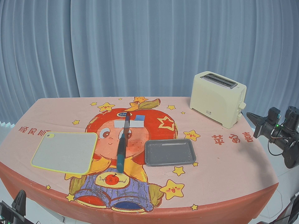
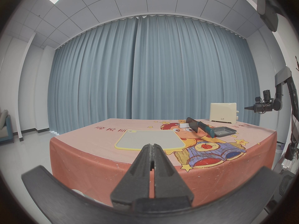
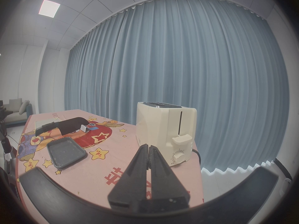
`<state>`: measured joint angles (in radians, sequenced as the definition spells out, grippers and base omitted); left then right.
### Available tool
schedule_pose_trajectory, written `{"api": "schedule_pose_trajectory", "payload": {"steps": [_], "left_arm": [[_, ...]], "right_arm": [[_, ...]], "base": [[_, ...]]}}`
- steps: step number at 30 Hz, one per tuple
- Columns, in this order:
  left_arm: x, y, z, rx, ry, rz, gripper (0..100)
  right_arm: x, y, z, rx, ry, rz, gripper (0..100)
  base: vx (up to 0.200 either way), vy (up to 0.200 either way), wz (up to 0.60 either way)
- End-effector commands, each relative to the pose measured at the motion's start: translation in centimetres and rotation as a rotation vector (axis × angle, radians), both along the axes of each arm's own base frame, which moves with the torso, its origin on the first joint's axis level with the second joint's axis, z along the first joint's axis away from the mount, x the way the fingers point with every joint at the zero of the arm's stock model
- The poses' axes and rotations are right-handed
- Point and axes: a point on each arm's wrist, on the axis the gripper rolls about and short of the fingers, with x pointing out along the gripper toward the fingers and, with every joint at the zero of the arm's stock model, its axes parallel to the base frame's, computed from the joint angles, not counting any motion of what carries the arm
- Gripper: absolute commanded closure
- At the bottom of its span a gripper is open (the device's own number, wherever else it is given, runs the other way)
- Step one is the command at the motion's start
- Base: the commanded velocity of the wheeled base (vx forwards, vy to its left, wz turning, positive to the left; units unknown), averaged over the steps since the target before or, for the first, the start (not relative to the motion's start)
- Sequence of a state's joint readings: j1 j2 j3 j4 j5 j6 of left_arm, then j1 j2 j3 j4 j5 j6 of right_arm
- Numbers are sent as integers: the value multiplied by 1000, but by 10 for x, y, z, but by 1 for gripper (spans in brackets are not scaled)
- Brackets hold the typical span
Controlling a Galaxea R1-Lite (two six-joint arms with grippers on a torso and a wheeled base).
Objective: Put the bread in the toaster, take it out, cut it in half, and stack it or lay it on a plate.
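Right gripper (image 1: 251, 115) is hanging mid-right near the toaster (image 1: 218, 98) and left gripper (image 1: 20, 195) is sitting lower left — both pinched shut, empty, probably just parked.

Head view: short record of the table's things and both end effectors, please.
toaster: cream two-slot toaster, far right of pink-clothed table
board: white yellow-rimmed cutting board, near left
knife: teal-handled dark-bladed knife, between board and tray, blade propped on white block
tray: grey rectangular tray, right of knife
left end effector: shut, off table's near-left edge
right end effector: shut, right of toaster, off table
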<state>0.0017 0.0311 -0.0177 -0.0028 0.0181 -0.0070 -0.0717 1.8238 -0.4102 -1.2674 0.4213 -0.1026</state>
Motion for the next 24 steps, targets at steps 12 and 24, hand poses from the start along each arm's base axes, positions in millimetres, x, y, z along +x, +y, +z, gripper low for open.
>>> {"api": "schedule_pose_trajectory", "payload": {"steps": [12, 24], "left_arm": [[1, 0, -5, -1, 18, 0, 100], [1, 0, -5, 1, 19, 0, 100]], "right_arm": [[1, -1, -5, -13, 14, -1, 100], [-1, 0, -7, -14, 24, 3, 100]], "base": [[0, 0, 0], [0, 0, 0]]}}
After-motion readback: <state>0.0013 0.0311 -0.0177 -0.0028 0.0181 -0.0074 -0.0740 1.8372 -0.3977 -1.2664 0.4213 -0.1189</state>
